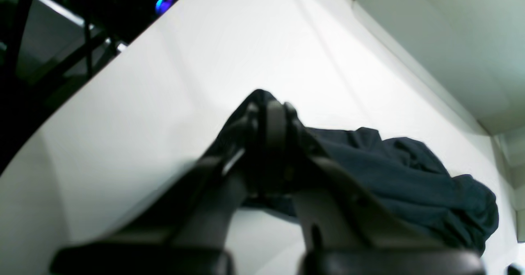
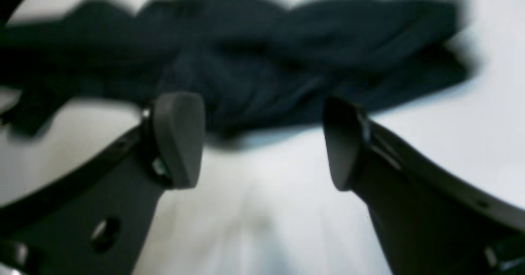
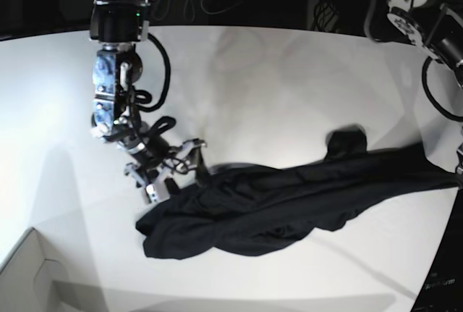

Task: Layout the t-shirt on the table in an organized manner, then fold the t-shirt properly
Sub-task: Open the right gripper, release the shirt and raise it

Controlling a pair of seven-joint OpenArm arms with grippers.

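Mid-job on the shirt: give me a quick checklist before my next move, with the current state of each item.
1. Left gripper shut on the t-shirt: ok.
2. Right gripper open, nothing between its fingers: ok.
3. T-shirt laid out flat: not ok, it is stretched into a bunched, wrinkled strip.
4. T-shirt fully on the table: cannot tell, one end reaches the base view's right edge.
5. Sleeves and hem identifiable for regrasp: cannot tell, the folds hide them.
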